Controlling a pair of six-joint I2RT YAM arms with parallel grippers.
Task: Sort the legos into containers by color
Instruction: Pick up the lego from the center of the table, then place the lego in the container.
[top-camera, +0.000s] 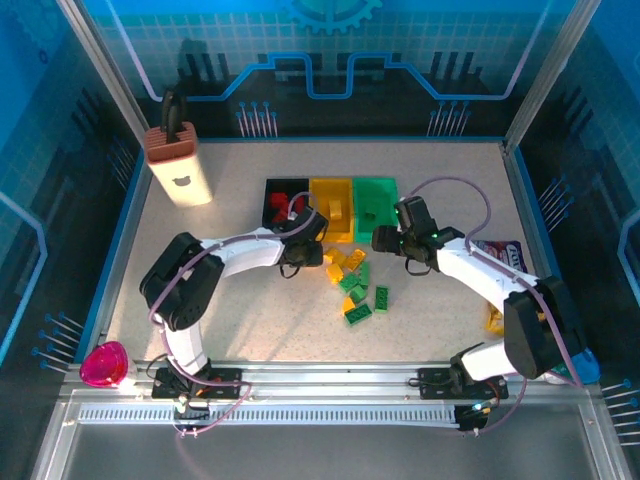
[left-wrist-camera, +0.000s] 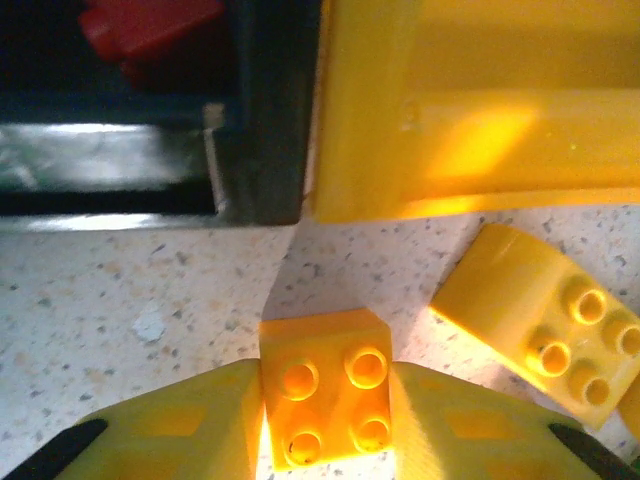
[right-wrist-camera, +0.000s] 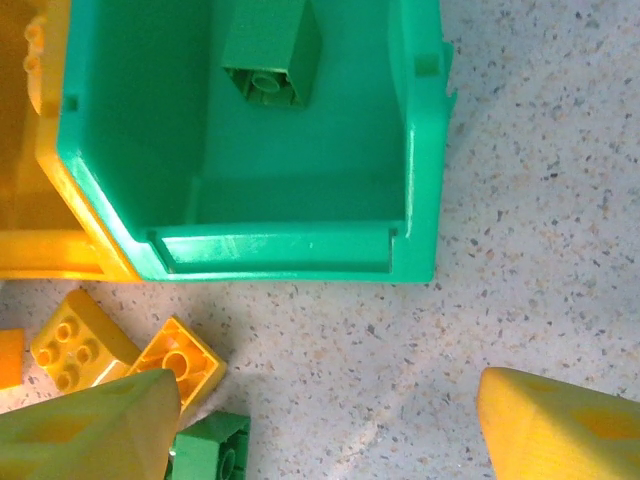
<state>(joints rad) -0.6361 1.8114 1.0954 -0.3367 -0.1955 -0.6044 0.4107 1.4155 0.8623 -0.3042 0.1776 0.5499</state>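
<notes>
My left gripper (left-wrist-camera: 325, 425) is shut on a yellow two-by-two lego (left-wrist-camera: 320, 350) that rests on the table just in front of the black bin (left-wrist-camera: 262, 120) and the yellow bin (left-wrist-camera: 470, 110). A red lego (left-wrist-camera: 150, 25) lies in the black bin. In the top view the left gripper (top-camera: 300, 258) sits at the near ends of those bins. My right gripper (right-wrist-camera: 320, 430) stands open over bare table before the green bin (right-wrist-camera: 290, 255), which holds a green lego (right-wrist-camera: 265, 55). Loose yellow and green legos (top-camera: 355, 285) lie between the arms.
A beige box with a brown top (top-camera: 180, 165) stands at the back left. A pink-purple packet (top-camera: 500, 255) lies by the right arm. A pink object (top-camera: 103, 365) sits at the near left corner. Another yellow lego (left-wrist-camera: 545, 310) lies right of the left gripper.
</notes>
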